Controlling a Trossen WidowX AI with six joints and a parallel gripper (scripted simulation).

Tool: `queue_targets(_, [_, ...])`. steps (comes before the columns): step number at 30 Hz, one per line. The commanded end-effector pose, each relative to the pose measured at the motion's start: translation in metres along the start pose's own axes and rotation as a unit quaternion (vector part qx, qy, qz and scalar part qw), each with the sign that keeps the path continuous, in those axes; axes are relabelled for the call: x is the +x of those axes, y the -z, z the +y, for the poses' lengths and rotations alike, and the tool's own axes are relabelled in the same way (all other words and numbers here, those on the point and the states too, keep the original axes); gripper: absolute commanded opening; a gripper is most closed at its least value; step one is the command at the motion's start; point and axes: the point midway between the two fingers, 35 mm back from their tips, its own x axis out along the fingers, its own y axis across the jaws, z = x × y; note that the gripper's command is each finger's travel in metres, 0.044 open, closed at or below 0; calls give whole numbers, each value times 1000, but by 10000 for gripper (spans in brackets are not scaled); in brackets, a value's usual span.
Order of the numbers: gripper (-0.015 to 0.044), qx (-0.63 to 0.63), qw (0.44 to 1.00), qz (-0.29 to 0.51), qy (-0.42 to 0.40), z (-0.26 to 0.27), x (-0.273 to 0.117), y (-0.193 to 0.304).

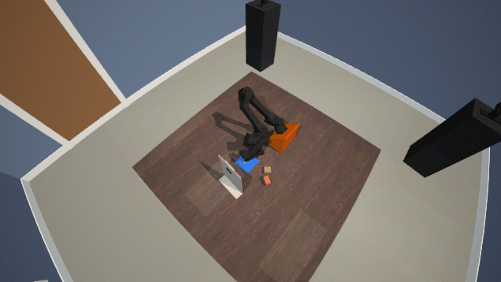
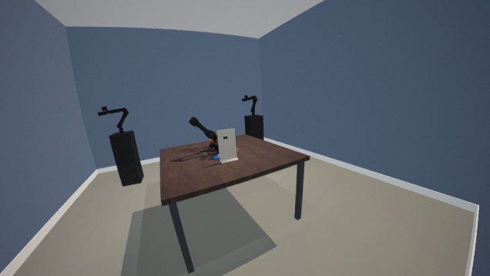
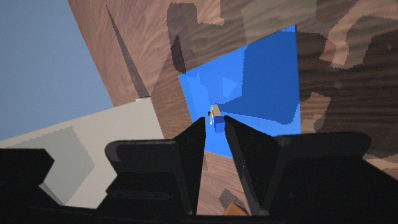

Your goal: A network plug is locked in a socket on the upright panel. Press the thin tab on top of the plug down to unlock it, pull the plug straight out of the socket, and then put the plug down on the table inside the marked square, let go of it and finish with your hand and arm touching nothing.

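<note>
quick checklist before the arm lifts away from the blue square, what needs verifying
1. Plug out of the socket: ok, it shows at the fingertips, away from the upright panel.
2. Plug over the marked square: ok, blue lies all around it in the wrist view.
3. Plug resting on the table: cannot tell, contact is not visible.
4. Hand let go: ok as open, the fingers stand parted with gaps beside the plug, though full release cannot be confirmed.
5. Arm clear of the orange box: cannot tell, they overlap in the top view.
</note>
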Motion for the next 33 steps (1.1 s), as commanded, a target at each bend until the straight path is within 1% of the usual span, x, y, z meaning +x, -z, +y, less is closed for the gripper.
queue_targets(1, [156,0,1000,0,1,0,0,0])
queue_targets(33, [156,-1,1000,2,1,1,-22,1])
